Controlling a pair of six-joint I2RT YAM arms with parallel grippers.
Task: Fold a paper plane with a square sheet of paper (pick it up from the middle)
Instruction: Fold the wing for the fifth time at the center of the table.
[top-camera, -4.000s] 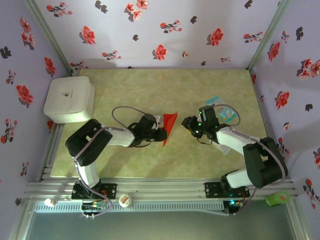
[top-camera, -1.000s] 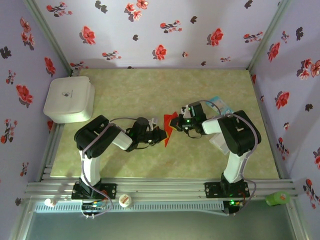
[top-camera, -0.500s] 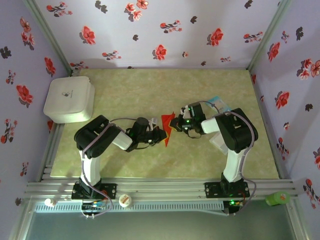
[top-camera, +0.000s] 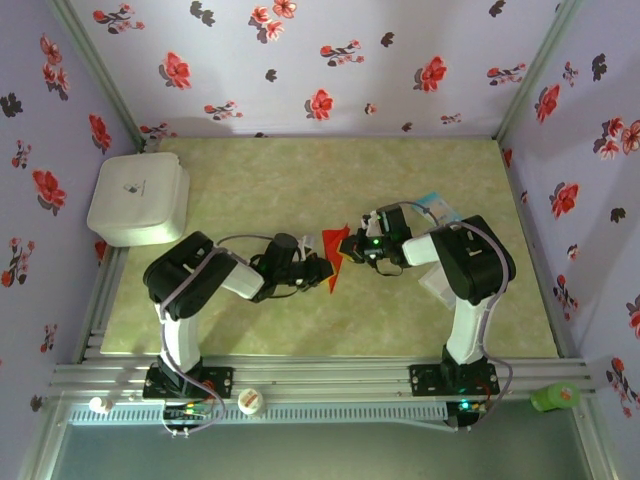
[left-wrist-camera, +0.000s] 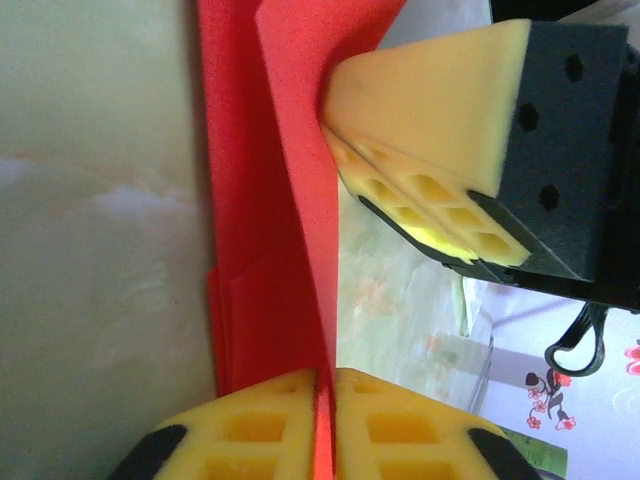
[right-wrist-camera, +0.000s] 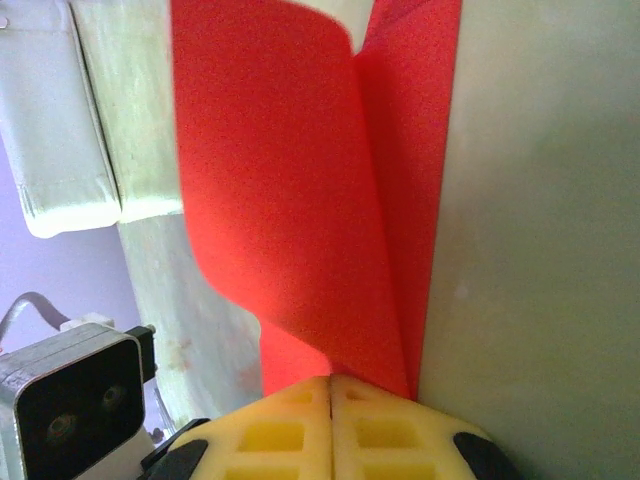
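Note:
The red paper (top-camera: 334, 257), part-folded into a narrow pointed shape, lies mid-table between both grippers. My left gripper (top-camera: 320, 270) comes from the left and is shut on a raised layer of the paper (left-wrist-camera: 270, 200); the sheet's edge runs between its yellow pads (left-wrist-camera: 250, 430). My right gripper (top-camera: 351, 248) comes from the right and is shut on the paper's opposite flap (right-wrist-camera: 280, 180), which curls up from its closed pads (right-wrist-camera: 390, 430). In the left wrist view the right gripper's yellow pads (left-wrist-camera: 430, 110) press against the red layer.
A white lidded box (top-camera: 138, 198) stands at the table's back left. A light-blue-and-white packet (top-camera: 440, 213) lies behind the right arm. On the front rail sit a white cap (top-camera: 250, 401) and a green object (top-camera: 555, 397). Bare tabletop (top-camera: 300, 170) lies behind the paper.
Four seconds ago the right gripper stood apart from the paper; it has since moved left and shut on it. Over the last second the paper's upper corner shifted slightly left.

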